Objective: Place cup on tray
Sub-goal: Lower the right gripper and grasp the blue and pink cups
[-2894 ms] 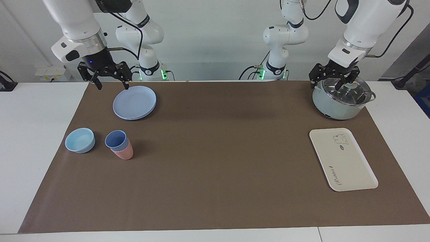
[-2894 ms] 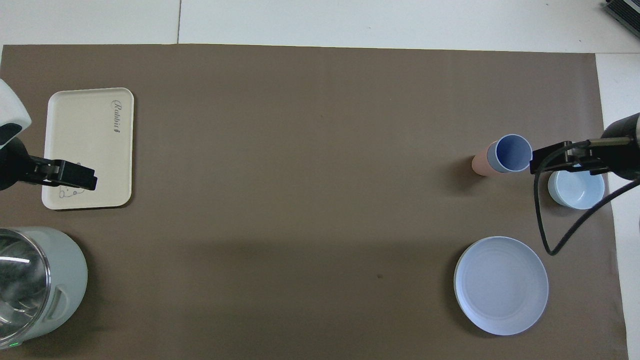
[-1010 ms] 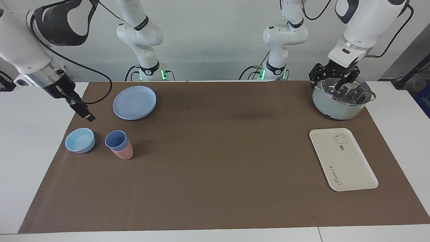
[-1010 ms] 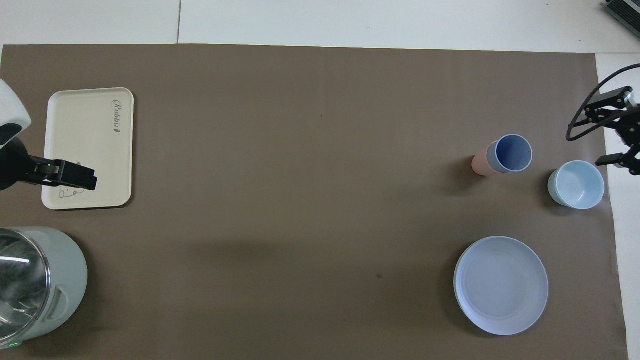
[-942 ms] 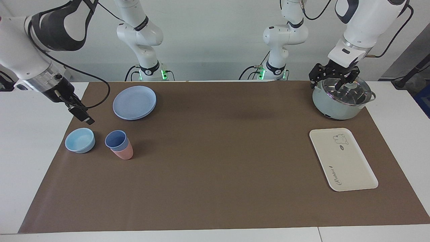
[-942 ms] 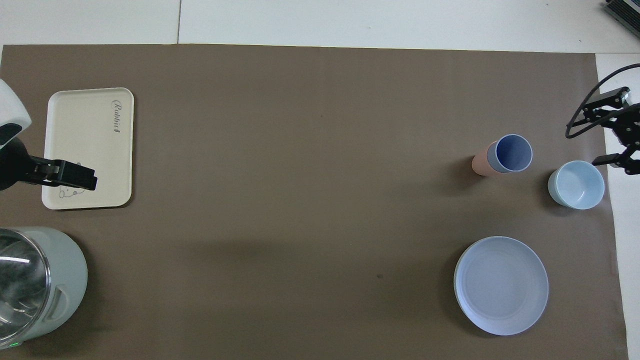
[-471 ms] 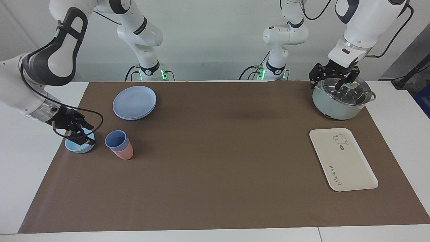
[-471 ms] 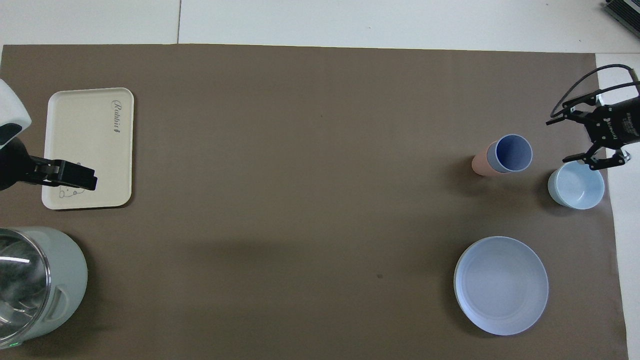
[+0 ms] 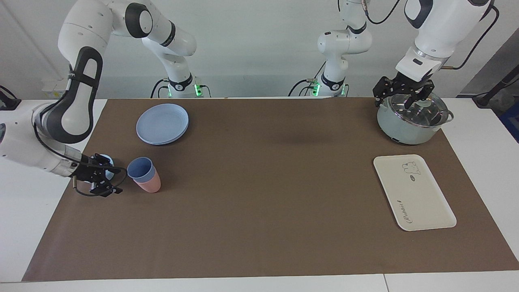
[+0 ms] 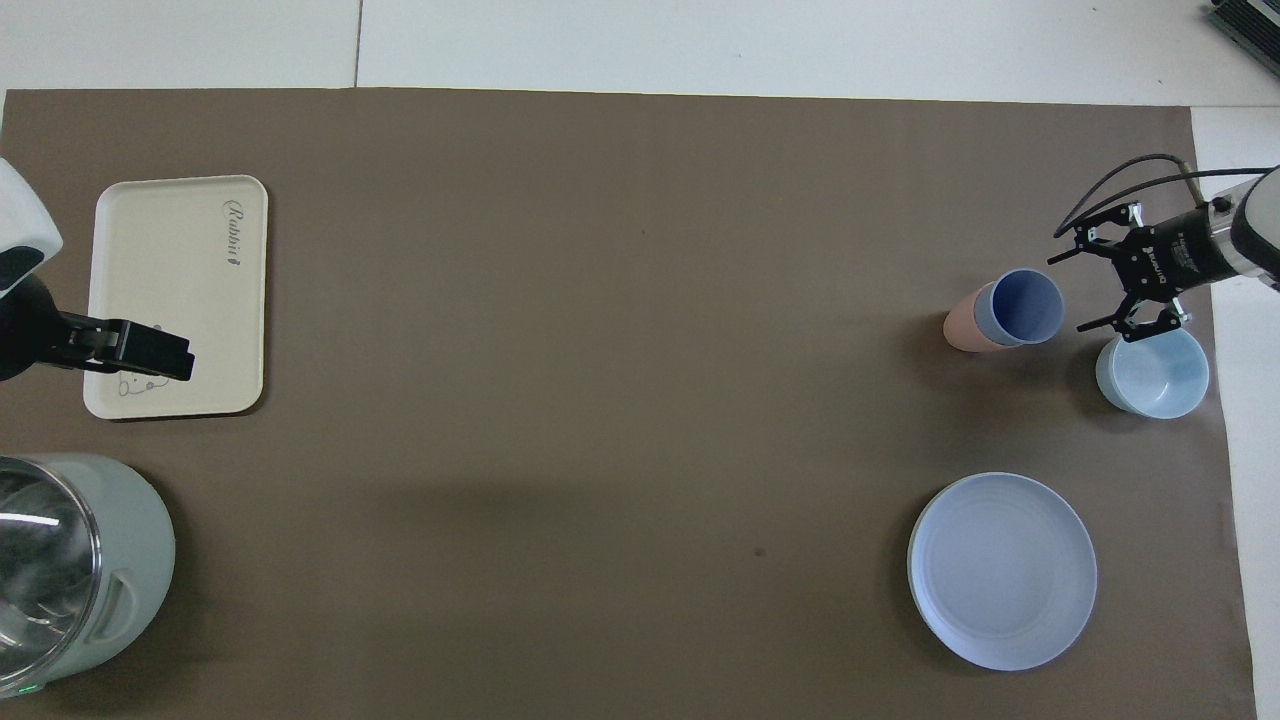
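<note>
Two Franka arms worked at a worktop spread with a brown mat. The right tool, turned sideways and low over the mat, sat just beside the blue cup at the right arm's end, its fingers spread wide and holding nothing, the cup not yet between them. That periwinkle cup stood nested inside a salmon-pink cup, the pair leaning slightly. A light-blue bowl, partly hidden by the tool in the facing view, stood beside the cups toward the table's edge. A round blue plate lay nearer to the robots than the cups.

At the left arm's end, the cream tray with its bear drawing and script lettering lay bare, well apart from the cup. The left arm waited, its tool hanging near a pale-green pot with a glass lid, fingers parted and holding nothing.
</note>
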Robot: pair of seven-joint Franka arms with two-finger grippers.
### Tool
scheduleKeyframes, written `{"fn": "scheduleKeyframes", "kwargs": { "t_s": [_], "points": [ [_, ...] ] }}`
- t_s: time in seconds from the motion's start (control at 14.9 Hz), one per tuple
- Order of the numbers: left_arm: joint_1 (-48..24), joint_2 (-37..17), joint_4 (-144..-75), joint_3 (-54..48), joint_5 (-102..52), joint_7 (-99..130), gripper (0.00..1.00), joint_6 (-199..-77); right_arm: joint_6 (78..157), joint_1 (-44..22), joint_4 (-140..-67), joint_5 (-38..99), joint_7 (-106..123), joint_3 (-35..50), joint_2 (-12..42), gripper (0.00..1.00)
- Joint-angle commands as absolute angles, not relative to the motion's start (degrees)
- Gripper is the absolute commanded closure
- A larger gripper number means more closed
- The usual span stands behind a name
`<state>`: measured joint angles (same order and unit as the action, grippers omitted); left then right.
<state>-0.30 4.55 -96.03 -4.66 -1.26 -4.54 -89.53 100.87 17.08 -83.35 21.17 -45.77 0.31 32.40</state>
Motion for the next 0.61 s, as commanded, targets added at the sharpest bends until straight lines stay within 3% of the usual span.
{"fn": "scheduleKeyframes", "kwargs": {
  "t_s": [0.0,0.54],
  "points": [
    [0.3,5.7,-96.6,-5.0,-0.3,-5.2,0.00,-88.9,100.8,17.8,-81.3,23.4,-47.0,1.1,34.7,0.11],
    [0.3,5.6,-96.7,-5.0,-0.3,-5.1,0.00,-88.9,100.1,19.5,-87.1,30.4,-45.5,1.3,34.7,0.10]
  ]
}}
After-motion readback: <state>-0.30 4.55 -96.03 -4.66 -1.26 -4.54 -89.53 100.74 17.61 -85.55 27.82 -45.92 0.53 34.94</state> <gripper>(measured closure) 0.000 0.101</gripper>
